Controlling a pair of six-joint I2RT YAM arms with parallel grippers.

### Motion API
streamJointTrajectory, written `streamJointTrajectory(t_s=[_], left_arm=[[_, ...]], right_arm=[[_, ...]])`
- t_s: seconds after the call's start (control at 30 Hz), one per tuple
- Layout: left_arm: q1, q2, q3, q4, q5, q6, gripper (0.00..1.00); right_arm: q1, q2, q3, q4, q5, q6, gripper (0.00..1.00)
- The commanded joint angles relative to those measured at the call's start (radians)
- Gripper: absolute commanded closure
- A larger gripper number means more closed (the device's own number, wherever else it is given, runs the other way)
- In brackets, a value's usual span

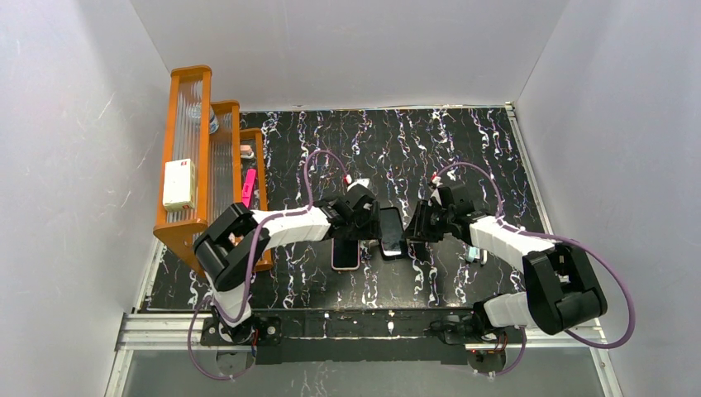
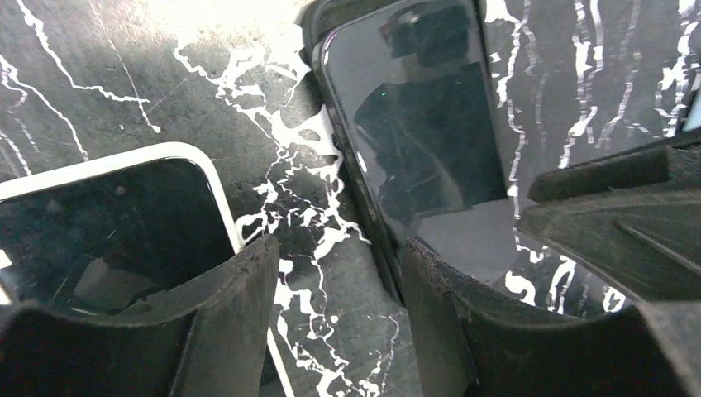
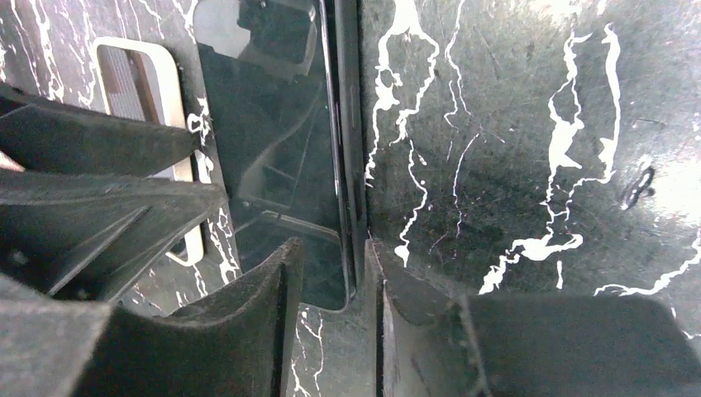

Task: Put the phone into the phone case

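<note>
Top external: phone (image 1: 391,233) lies on phone case (image 1: 345,255)

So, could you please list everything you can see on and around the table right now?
phone: 1, glossy black, table centre, between the two grippers.
phone case: 1, black, under the phone.
other phone: 1, pale pink rim round a dark screen, just left of the phone.
rack: 1, orange with ribbed clear panels, table's left edge.
white box: 1, white, on the rack.
pink item: 1, bright pink, slim, in the rack.
small object: 1, pale, on the table by the right arm; too small to identify.
table: 1, black with white veins.
left gripper: 1, black, jaws apart over the gap between the two phones.
right gripper: 1, black, jaws narrow, astride the right edge of the phone and case; grip unclear.
</note>
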State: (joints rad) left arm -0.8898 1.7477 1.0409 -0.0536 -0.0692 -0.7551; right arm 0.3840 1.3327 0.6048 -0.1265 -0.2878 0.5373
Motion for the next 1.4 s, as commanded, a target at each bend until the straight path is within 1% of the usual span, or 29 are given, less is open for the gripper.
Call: streamJointTrajectory(t_s=[0.0,0.23,0.3,0.37,0.5,0.57,0.63,0.73,0.87,0.97,1.13,1.23,1.37], left_arm=[[0.006,0.043,0.03,0.024,0.03,-0.006,0.47],[0.008,0.11,0.041,0.049,0.059,-0.004,0.55],[0.01,0.128,0.048,0.08,0.066,-0.002,0.58],[0.011,0.144,0.056,0.085,0.069,-0.001,0.62],[0.011,0.156,0.061,0.118,0.116,-0.002,0.76],[0.011,0.159,0.061,0.141,0.138,-0.003,0.79],[0.012,0.163,0.061,0.171,0.172,-0.008,0.81],[0.012,0.174,0.064,0.189,0.193,-0.013,0.81],[0.014,0.176,0.071,0.145,0.172,-0.006,0.82],[0.018,0.156,0.057,0.128,0.149,-0.007,0.82],[0.027,0.122,0.053,0.068,0.131,-0.026,0.71],[0.028,0.1,0.042,0.061,0.142,-0.031,0.66],[0.028,0.089,0.036,0.06,0.155,-0.032,0.64]], right_arm=[[-0.021,0.021,-0.029,0.073,-0.089,-0.006,0.6],[-0.024,0.054,-0.052,0.117,-0.127,0.011,0.69],[-0.023,0.059,-0.055,0.117,-0.14,0.017,0.71],[-0.023,0.067,-0.057,0.151,-0.151,0.026,0.73],[-0.023,0.085,-0.064,0.172,-0.173,0.038,0.75],[-0.023,0.092,-0.069,0.183,-0.18,0.047,0.75],[-0.023,0.095,-0.071,0.188,-0.183,0.054,0.75],[-0.023,0.091,-0.066,0.187,-0.177,0.065,0.74],[-0.025,0.082,-0.042,0.154,-0.136,0.078,0.74],[-0.037,0.05,-0.036,0.137,-0.114,0.09,0.7],[-0.053,0.011,-0.034,0.128,-0.116,0.085,0.6],[-0.055,0.012,-0.033,0.128,-0.117,0.079,0.58],[-0.057,0.024,-0.042,0.128,-0.127,0.081,0.58]])
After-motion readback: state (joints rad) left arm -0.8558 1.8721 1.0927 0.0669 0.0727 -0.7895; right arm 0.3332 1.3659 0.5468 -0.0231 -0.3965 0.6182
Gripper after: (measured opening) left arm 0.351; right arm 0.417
